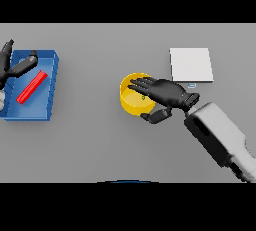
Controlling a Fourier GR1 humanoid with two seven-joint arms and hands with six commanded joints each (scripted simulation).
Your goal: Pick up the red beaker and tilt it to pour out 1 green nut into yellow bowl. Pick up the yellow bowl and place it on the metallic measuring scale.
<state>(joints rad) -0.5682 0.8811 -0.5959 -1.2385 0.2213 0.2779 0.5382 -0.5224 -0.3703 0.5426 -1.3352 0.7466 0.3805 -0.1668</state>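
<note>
Head view | right hand (167,92) lay over yellow bowl (136,95), fingers across rim, thumb curled beneath, green nut (143,96) inside | bowl-pickup step | next: lift toward scale (191,65) | left hand (12,65) relaxed over blue tray (50,87) holding red beaker (32,87).

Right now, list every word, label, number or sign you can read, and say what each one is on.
No readable text anywhere.
metallic measuring scale: a small pale patch at its front edge may be a display, but it is too small to read.
yellow bowl, red beaker, blue tray: plain, no markings.
Right hand and left hand: none.
</note>
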